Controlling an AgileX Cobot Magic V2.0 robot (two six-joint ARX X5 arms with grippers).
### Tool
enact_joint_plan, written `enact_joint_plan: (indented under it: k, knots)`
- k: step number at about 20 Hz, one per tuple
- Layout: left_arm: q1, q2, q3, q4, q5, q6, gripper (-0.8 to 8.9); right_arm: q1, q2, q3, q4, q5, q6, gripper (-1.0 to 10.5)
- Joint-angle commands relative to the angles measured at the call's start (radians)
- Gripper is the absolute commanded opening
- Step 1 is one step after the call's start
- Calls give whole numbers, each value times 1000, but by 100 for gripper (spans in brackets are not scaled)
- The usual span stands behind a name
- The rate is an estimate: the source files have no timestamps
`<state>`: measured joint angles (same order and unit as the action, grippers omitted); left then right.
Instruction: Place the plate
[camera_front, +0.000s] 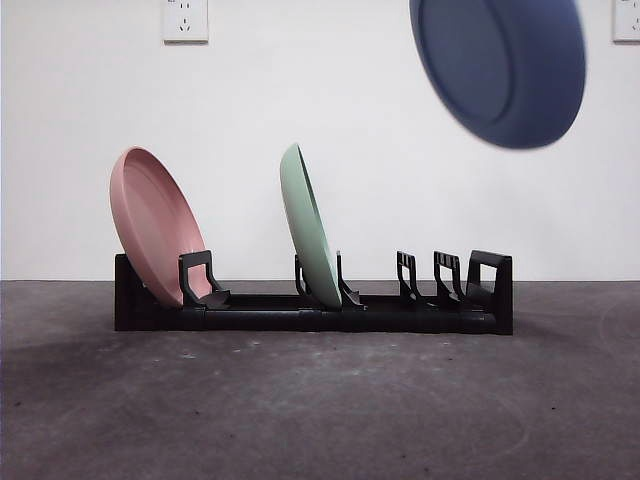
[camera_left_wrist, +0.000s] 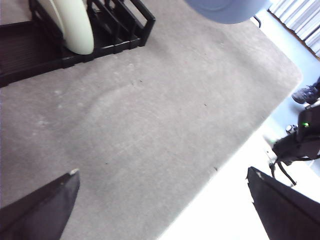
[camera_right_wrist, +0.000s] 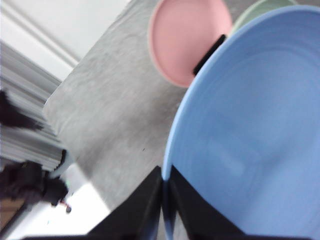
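A blue plate (camera_front: 500, 65) hangs tilted in the air at the top right of the front view, above the right end of the black dish rack (camera_front: 250, 312). My right gripper (camera_right_wrist: 164, 197) is shut on its rim; the blue plate (camera_right_wrist: 255, 135) fills most of the right wrist view. A pink plate (camera_front: 155, 225) leans in the rack's left end and a green plate (camera_front: 308, 228) stands in a middle slot. My left gripper (camera_left_wrist: 162, 200) is open and empty over the grey mat, off the rack's right end.
The rack's right-hand slots (camera_front: 440, 278) hold nothing. The grey mat (camera_front: 320, 400) covers the table. The table's edge (camera_left_wrist: 235, 160) and the floor beyond show in the left wrist view.
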<state>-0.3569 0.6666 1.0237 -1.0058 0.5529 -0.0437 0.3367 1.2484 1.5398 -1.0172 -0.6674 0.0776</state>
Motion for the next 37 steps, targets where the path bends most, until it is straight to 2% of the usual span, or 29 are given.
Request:
enact_joint_plan:
  k: [1, 5, 8, 13, 17, 23, 28, 30, 37]
  knots:
    - [-16, 4, 17, 7, 4, 6, 530, 67, -50, -14, -43, 49, -34, 11]
    - [-41, 4, 17, 7, 4, 6, 530, 250, -133, -124, -76, 215, -22, 11]
    - [-60, 4, 17, 7, 4, 5, 530, 428, -158, -233, -26, 386, 75, 11]
    - [-88, 4, 17, 8, 4, 2, 530, 736, -122, -389, 179, 696, 251, 11]
    - [-105, 4, 17, 10, 4, 2, 530, 885, -2, -407, 217, 837, 290, 11]
    - [-110, 4, 17, 10, 4, 2, 530, 1006, 203, -407, 227, 985, 289, 11]
    - [-110, 4, 17, 10, 4, 2, 530, 1016, 351, -407, 235, 1025, 288, 11]
    - [-110, 4, 17, 11, 4, 2, 530, 1016, 394, -407, 242, 1083, 278, 11]
    - [-110, 4, 17, 12, 4, -1, 530, 1013, 482, -407, 327, 1094, 251, 11]
